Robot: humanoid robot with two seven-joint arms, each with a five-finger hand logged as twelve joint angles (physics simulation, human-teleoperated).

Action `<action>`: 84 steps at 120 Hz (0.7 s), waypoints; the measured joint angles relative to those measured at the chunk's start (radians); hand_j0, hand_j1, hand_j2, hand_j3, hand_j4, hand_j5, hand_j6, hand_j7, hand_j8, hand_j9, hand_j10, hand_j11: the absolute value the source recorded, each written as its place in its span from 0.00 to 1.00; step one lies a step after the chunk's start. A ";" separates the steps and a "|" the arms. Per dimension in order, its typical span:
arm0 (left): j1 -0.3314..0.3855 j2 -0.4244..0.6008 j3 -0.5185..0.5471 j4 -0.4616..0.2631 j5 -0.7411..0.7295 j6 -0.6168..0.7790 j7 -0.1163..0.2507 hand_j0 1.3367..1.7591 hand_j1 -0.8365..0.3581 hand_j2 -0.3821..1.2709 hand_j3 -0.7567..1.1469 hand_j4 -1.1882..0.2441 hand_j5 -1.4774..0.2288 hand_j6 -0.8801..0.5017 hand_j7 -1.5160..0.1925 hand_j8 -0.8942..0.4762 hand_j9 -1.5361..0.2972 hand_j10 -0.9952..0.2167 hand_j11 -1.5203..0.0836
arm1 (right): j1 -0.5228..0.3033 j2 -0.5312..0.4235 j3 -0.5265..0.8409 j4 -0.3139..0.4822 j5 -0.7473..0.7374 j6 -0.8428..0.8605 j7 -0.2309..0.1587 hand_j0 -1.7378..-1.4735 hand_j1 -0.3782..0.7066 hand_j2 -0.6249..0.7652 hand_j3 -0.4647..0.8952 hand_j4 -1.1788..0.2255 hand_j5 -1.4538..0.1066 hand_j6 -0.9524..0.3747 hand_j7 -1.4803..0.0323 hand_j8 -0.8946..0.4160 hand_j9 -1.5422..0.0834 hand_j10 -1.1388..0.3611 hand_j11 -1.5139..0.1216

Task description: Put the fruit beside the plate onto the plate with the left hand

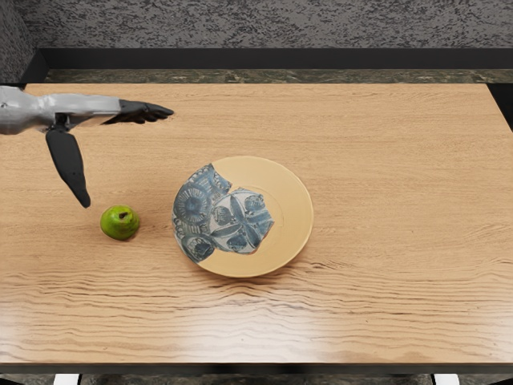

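A green apple [119, 222] lies on the wooden table just left of the plate [288, 200], a tan dish with a blue patterned patch on its left half. My left hand [104, 140] comes in from the left edge and hovers above and behind the apple, well apart from it. Its fingers [144, 111] stretch out flat toward the right, and the thumb [70, 167] hangs down toward the apple. The hand is open and holds nothing. The right arm is out of view.
The wooden table [385, 144] fills most of the view. A dark wall ledge [272, 58] runs along its far edge, and the front edge lies near the bottom of the picture.
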 joint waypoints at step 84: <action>0.069 -0.113 0.025 -0.045 -0.055 0.177 0.435 0.76 0.98 0.23 0.40 0.81 0.85 0.62 0.87 0.64 0.83 0.80 0.93 | 0.003 0.000 0.001 0.000 0.000 0.000 -0.001 0.30 0.03 0.45 0.34 0.84 0.93 0.72 0.98 0.68 0.95 0.76 0.93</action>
